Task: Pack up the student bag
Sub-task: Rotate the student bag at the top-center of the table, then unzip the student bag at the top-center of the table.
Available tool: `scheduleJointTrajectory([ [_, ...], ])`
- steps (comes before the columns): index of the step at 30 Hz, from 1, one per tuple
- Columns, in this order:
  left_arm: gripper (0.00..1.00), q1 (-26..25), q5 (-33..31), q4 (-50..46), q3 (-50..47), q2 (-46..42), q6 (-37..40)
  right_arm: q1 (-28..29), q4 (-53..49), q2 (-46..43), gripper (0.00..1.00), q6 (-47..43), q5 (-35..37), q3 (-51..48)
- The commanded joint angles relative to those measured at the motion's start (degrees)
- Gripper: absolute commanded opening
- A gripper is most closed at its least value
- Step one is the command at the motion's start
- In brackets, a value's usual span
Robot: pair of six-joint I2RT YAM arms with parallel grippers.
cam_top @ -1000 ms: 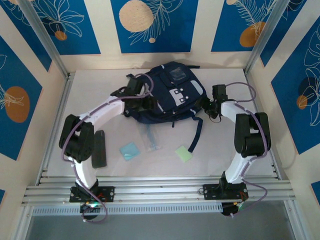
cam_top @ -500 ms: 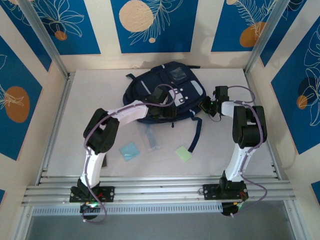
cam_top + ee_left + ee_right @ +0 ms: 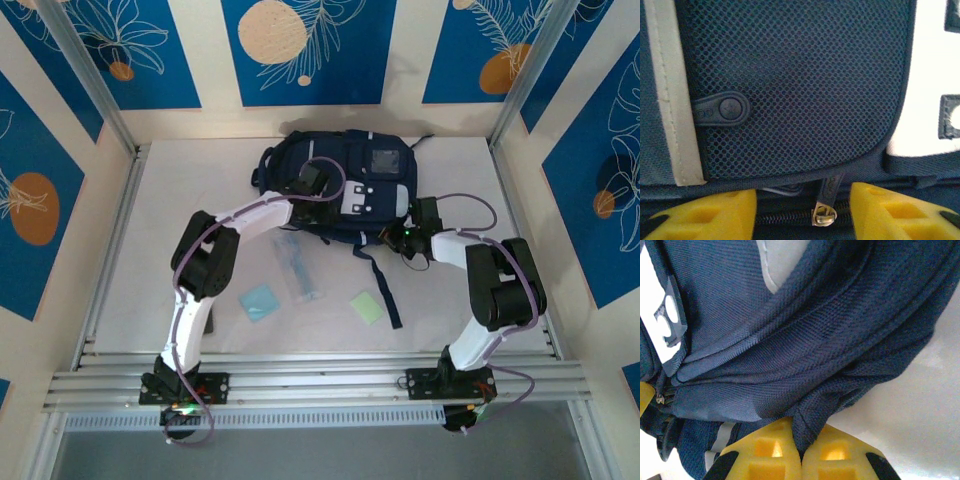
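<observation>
"Left wrist: how was the left gripper [image 3: 803,212]?"
"Spread wide, a zip pull [image 3: 823,215] between its fingers [image 3: 705,215], mesh of the bag [image 3: 790,100] just ahead."
"And the right gripper [image 3: 801,452]?"
"Pinched tight on a fold of the bag; the rest bulged ahead and to its left."

There is one student bag [image 3: 300,155], and there are two robot arms, one left arm [image 3: 260,212] and one right arm [image 3: 500,285]. Next to the bag lie two little flat squares, one blue square [image 3: 260,300] and one green square [image 3: 367,307], and one long see-through thing [image 3: 298,270]. There are several zip pulls [image 3: 823,216] on the bag, and each gripper has two yellow fingers [image 3: 715,215], so the left gripper [image 3: 802,215] has two and the right gripper [image 3: 800,460] has two.
</observation>
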Motion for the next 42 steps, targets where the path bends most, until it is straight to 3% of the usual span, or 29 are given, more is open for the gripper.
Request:
scheduleJointTrajectory([
  [1,0.36,-0.5,-2.1,-0.3,1.9,2.4,3.7,1.4,-3.0,-1.2,0.00,-0.1,-6.1,-0.6],
  [4,0.26,-0.8,-3.5,-2.9,4.7,4.4,5.4,1.7,-2.8,-0.9,0.00,-0.1,-6.0,-0.7],
  [6,0.26,-0.9,-3.4,-5.0,6.8,6.0,5.9,1.8,-2.5,-0.5,0.00,0.1,-5.9,-0.7],
  [10,0.40,-1.3,-2.4,-10.5,12.9,10.0,6.5,2.0,-1.3,0.7,0.00,0.7,-6.5,-1.0],
  [24,0.42,-4.1,1.5,-8.4,10.5,1.8,2.6,2.1,-0.9,0.9,0.00,0.6,-7.4,-0.8],
  [32,0.41,-4.3,-0.5,-9.0,11.8,2.7,6.6,2.2,-0.5,1.0,0.00,0.6,-8.0,-1.0],
  [36,0.39,-4.3,-4.5,-11.1,14.5,5.4,9.1,2.2,-0.4,0.9,0.00,0.5,-8.5,-1.0],
  [42,0.38,-4.3,-10.0,-7.3,10.6,4.0,9.0,2.2,-0.5,1.0,0.00,0.2,-8.6,-1.2],
])
